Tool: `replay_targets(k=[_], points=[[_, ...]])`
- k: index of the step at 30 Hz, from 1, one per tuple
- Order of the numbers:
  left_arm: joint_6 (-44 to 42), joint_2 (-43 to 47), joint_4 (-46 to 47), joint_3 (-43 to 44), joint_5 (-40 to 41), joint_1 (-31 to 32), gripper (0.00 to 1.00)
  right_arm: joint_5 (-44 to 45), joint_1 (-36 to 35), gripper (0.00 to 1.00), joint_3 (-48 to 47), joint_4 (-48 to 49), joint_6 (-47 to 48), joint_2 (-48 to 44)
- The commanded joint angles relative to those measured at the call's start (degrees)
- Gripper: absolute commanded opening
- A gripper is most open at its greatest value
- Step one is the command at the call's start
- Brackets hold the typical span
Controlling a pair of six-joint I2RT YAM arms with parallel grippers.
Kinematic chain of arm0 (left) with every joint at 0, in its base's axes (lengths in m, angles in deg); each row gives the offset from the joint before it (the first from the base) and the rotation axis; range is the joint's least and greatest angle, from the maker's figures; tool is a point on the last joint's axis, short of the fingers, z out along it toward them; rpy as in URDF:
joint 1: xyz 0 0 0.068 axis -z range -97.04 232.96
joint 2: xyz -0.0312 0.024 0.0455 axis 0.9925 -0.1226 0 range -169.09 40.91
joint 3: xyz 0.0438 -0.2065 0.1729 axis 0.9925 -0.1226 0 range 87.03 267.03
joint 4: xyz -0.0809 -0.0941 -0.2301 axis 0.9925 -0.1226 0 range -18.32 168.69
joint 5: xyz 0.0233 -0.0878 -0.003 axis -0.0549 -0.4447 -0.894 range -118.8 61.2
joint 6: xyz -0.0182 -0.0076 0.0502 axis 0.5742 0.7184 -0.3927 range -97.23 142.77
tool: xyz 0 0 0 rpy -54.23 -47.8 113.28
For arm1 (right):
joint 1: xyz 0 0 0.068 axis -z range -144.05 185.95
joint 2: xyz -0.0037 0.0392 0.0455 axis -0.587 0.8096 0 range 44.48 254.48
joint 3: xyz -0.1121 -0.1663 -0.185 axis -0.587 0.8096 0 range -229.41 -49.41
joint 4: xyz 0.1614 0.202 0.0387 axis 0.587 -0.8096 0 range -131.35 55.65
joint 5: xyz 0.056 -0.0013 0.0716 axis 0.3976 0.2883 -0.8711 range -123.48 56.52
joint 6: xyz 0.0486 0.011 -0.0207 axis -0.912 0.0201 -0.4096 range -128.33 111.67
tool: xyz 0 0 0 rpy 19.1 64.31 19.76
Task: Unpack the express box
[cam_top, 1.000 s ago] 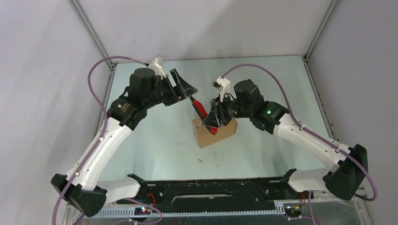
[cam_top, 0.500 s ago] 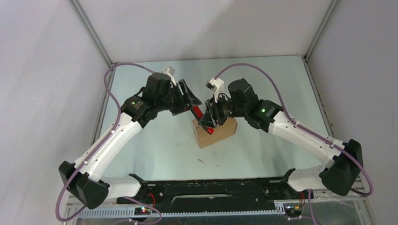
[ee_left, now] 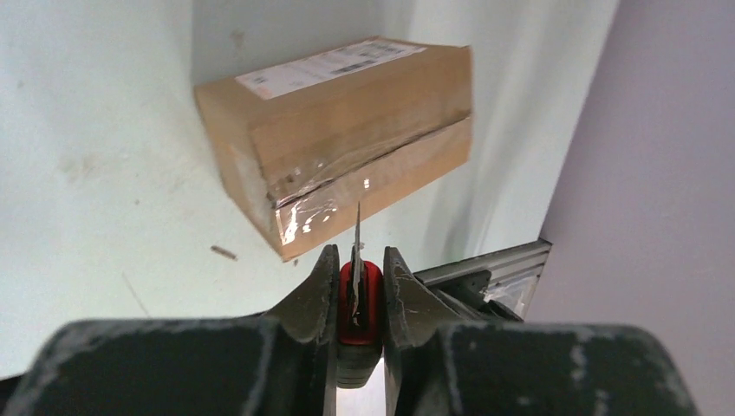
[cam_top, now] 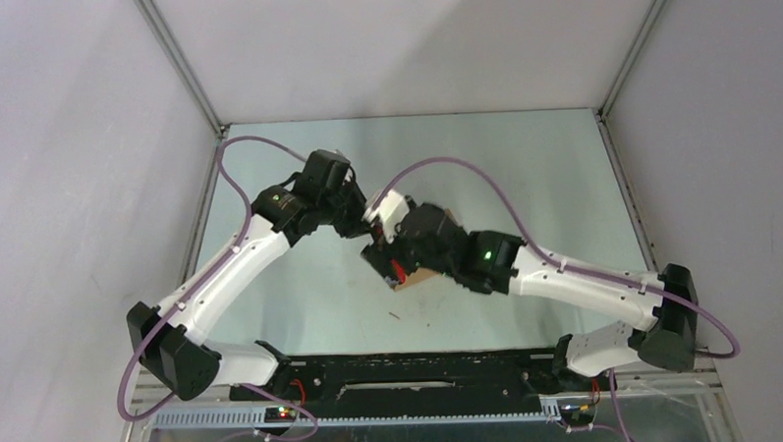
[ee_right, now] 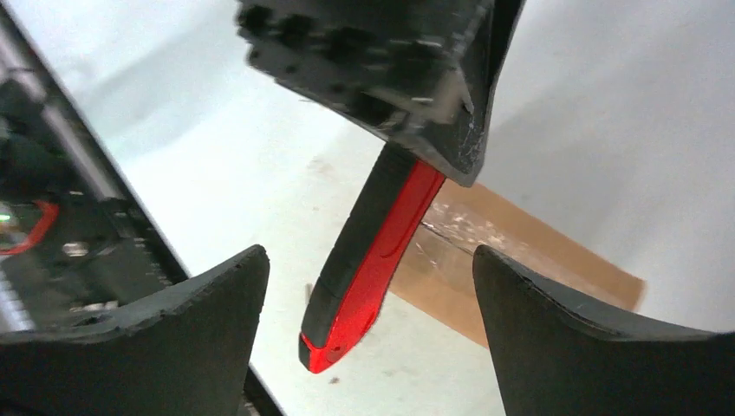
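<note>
The express box (ee_left: 347, 139) is a brown taped carton with a white label, lying on the table. In the top view only a corner of the express box (cam_top: 424, 277) shows beneath the right arm. My left gripper (ee_left: 360, 264) is shut on the red-handled knife (ee_left: 360, 299), whose thin blade (ee_left: 358, 230) points at the box's taped seam, just short of it. My right gripper (ee_right: 368, 253) is open wide. The knife handle (ee_right: 381, 234) hangs between its fingers (ee_right: 191, 321) without touching them, with the box (ee_right: 529, 247) behind.
Both grippers meet over the table's middle, left gripper (cam_top: 360, 220) just above right gripper (cam_top: 384, 256) in the top view. The black base rail (cam_top: 413, 373) runs along the near edge. Grey walls and metal frame posts (cam_top: 181, 66) close in the table.
The knife has passed from the right gripper to the left: the left jaws closed on its handle and the right jaws opened. The right arm swung left and nearer, covering the box.
</note>
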Motion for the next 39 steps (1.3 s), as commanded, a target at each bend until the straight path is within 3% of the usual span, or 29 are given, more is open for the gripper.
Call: replay_targets(k=[1, 6, 11, 13, 15, 16, 19, 21, 23, 24, 32, 35, 39], points=[[3.64, -0.58, -4.81, 5.32, 2.13, 0.11, 0.00, 29.37, -8.25, 0.90, -2.50, 2.54, 11.19, 2.32], [4.94, 0.22, -5.83, 6.61, 2.62, 0.11, 0.00, 36.88, -12.00, 0.80, -2.49, 4.33, 14.59, 5.74], [5.89, 1.02, -5.54, 6.52, 1.63, 0.10, 0.00, 38.40, -12.45, 0.75, -2.50, 4.10, 14.49, 6.88], [5.70, 1.11, -5.58, 6.64, 1.43, 0.11, 0.00, 39.21, -12.57, 0.67, -2.49, 5.07, 15.05, 7.23], [5.65, 1.37, -5.52, 6.51, 0.78, 0.11, 0.00, 38.97, -12.46, 0.49, -2.50, 6.21, 15.58, 7.25], [5.44, 1.50, -5.25, 6.53, 0.59, 0.11, 0.06, 38.77, -12.29, 0.36, -2.49, 6.58, 15.86, 7.27], [3.40, 2.02, -4.77, 7.61, 0.50, -0.36, 0.47, 37.15, -11.34, 0.02, -2.49, 6.27, 15.55, 6.47], [1.28, 2.54, -3.40, 7.86, -0.56, -1.05, 0.75, 33.67, -9.88, 0.00, -2.82, 4.41, 13.47, 4.54], [-2.24, 3.20, -1.48, 8.00, -2.16, -2.25, 0.97, 27.37, -7.50, 0.00, -3.30, 1.85, 9.38, 1.58], [-4.29, 3.65, -0.50, 8.06, -2.85, -3.12, 0.99, 23.36, -6.04, 0.00, -3.57, -0.12, 7.86, 0.19], [-15.80, 9.59, 10.97, 2.85, -18.29, -10.68, 1.00, -25.33, 14.45, 0.00, -3.19, -5.11, -5.07, -9.73], [-15.94, 12.98, 22.81, -2.92, -26.20, -11.04, 1.00, -41.96, 20.20, 0.00, -3.24, -3.24, -9.61, -10.59], [-11.98, 15.35, 39.76, -9.36, -35.64, -11.05, 1.00, -51.37, 23.64, 0.00, -3.99, -2.33, -14.05, -10.25]])
